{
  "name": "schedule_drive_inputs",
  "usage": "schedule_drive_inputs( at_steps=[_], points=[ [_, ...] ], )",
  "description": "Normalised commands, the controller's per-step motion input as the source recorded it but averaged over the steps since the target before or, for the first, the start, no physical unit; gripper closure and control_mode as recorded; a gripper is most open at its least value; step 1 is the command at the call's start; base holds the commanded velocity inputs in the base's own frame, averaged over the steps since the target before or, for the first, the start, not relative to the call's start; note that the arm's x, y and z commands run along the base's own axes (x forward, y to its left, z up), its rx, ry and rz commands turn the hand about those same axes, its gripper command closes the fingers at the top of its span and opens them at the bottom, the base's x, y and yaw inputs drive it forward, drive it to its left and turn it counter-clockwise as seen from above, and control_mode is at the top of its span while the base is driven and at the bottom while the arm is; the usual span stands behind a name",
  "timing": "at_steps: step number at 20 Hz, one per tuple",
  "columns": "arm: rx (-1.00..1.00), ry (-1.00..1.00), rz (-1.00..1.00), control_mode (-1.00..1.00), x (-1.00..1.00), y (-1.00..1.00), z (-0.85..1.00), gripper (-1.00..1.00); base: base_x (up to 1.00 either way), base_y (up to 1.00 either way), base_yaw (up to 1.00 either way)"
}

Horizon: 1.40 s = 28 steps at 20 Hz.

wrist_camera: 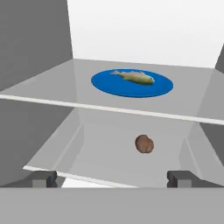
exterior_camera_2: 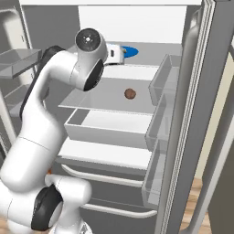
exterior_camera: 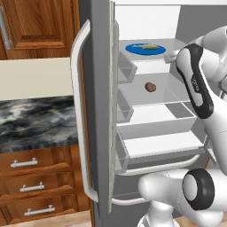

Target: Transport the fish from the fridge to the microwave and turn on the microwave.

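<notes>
The fridge (exterior_camera: 103, 88) stands open with its white interior facing me. On its top clear shelf lies the fish (wrist_camera: 133, 77), a thin pale olive piece, resting on a blue round plate (wrist_camera: 131, 85); the fish (exterior_camera: 149, 46) also shows in the left base view. My gripper (wrist_camera: 113, 179) is open and empty, held level just in front of the shelves, short of the plate and a little lower than it. In the left base view the gripper (exterior_camera: 170, 56) sits at the plate's right edge. The microwave is out of view.
A small brown round lump (wrist_camera: 144, 144) lies on the shelf below the plate. Clear door bins (exterior_camera: 125, 106) line the open door, whose long curved handle (exterior_camera: 82, 111) juts left. A dark marble counter (exterior_camera: 35, 119) with wooden drawers lies further left.
</notes>
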Motion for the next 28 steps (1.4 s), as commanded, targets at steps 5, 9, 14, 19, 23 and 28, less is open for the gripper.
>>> schedule_drive_inputs(
  at_steps=[5, 9, 14, 19, 23, 28],
  points=[
    [0.00, 0.00, 0.07, -1.00, 0.30, -0.07, 0.22, -1.00, 0.00, 0.00, 0.00],
    [0.00, 0.00, 0.05, -1.00, 0.33, -0.02, 0.06, -1.00, 0.00, 0.00, 0.00],
    [0.00, 0.00, 0.04, -1.00, 0.35, 0.00, 0.00, -1.00, 0.00, 0.00, 0.00],
    [0.00, 0.00, 0.08, -1.00, 0.35, -0.02, 0.00, -1.00, 0.00, 0.00, 0.00],
    [0.00, 0.00, 0.08, -1.00, 0.39, -0.01, -0.01, -1.00, 0.00, 0.00, 0.00],
    [-0.04, 0.00, 0.08, -1.00, 0.35, -0.01, -0.10, -1.00, 0.00, 0.00, 0.00]
  ],
)
